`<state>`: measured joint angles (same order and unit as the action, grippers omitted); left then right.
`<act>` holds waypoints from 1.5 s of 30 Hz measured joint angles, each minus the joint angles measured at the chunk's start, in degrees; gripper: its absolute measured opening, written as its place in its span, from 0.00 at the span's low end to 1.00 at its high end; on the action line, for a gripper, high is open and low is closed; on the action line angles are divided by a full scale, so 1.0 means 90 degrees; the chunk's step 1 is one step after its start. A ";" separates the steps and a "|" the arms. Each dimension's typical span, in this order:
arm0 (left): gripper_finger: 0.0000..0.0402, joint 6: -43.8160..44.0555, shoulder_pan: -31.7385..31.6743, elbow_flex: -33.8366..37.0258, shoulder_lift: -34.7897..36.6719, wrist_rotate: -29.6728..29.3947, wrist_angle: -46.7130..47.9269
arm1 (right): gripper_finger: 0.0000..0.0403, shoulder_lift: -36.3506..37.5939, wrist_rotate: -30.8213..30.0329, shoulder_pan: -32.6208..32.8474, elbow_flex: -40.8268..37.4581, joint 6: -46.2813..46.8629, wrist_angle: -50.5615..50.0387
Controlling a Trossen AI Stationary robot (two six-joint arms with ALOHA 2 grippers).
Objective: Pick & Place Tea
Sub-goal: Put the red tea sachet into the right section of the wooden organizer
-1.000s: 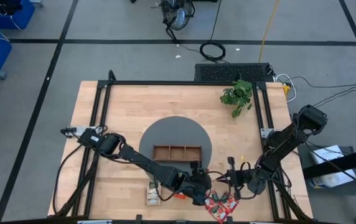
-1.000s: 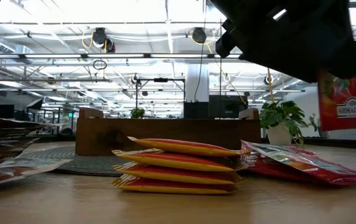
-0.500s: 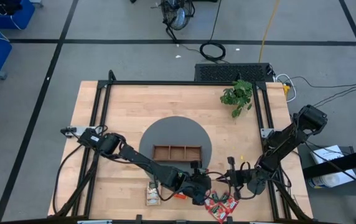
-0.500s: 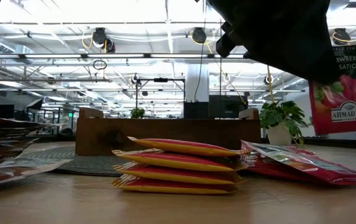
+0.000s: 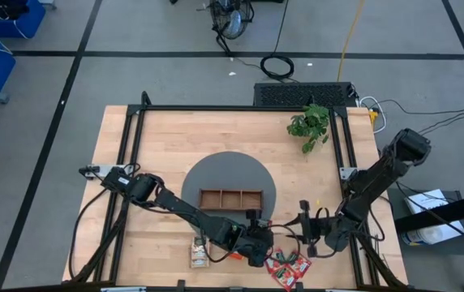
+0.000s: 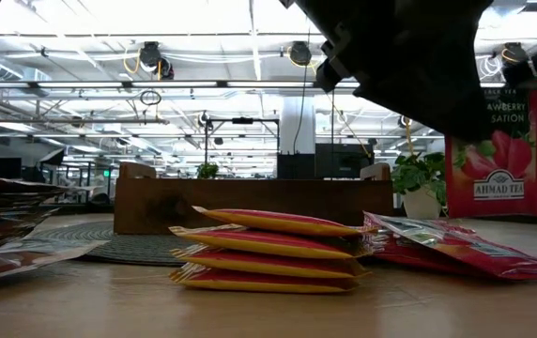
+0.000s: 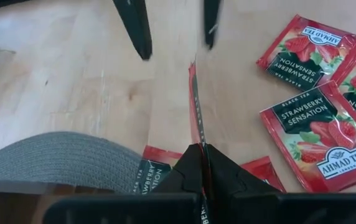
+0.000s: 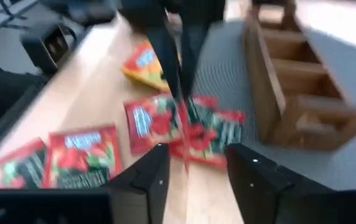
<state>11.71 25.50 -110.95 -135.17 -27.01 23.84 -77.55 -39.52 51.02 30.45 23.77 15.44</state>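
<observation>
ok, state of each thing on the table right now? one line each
Left gripper: shut on a red tea sachet, held on edge above the table.
Right gripper: open, holding nothing, facing the left gripper.
Loose red sachets: lying flat on the table.
Stacked sachets: piled flat.
Wooden tray: upright on the grey mat, compartments look empty.

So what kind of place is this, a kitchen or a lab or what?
Most likely a robotics lab or workshop, not a kitchen: a framed wooden workbench on a grey tiled floor, loose cables behind it, and exposed ceiling lights and ducting in a big open hall.
</observation>
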 joint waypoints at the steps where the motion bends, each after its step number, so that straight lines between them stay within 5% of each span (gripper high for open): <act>1: 0.01 0.0007 -0.0005 0.0000 0.0000 -0.0013 0.0002 | 0.39 0.0015 0.0156 -0.0070 0.0170 -0.0146 -0.0122; 12: 0.01 0.0038 -0.0015 0.0002 0.0000 -0.0167 0.0045 | 0.35 -0.0967 0.1573 -0.0944 0.2181 0.0167 -0.3095; 19: 0.01 0.0036 -0.0020 0.0002 0.0000 -0.0167 0.0101 | 0.28 -0.1043 0.1583 -0.1044 0.2259 0.0084 -0.3037; 26: 0.01 0.0033 -0.0020 0.0002 -0.0002 -0.0157 0.0041 | 0.03 -0.1043 0.1891 -0.1063 0.2259 0.0050 -0.3029; 37: 0.06 -0.0436 0.0042 0.0009 0.0106 -0.0164 0.0157 | 0.00 -0.1040 0.1724 -0.1089 0.2254 0.0113 -0.3123; 45: 0.22 -0.0512 0.0373 -0.0003 0.0806 -0.0563 0.0741 | 0.00 -0.1038 0.1711 -0.1092 0.2252 0.0287 -0.3267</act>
<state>7.11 28.86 -110.98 -127.92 -32.08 30.51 -86.89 -24.12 41.19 50.72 26.35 -13.97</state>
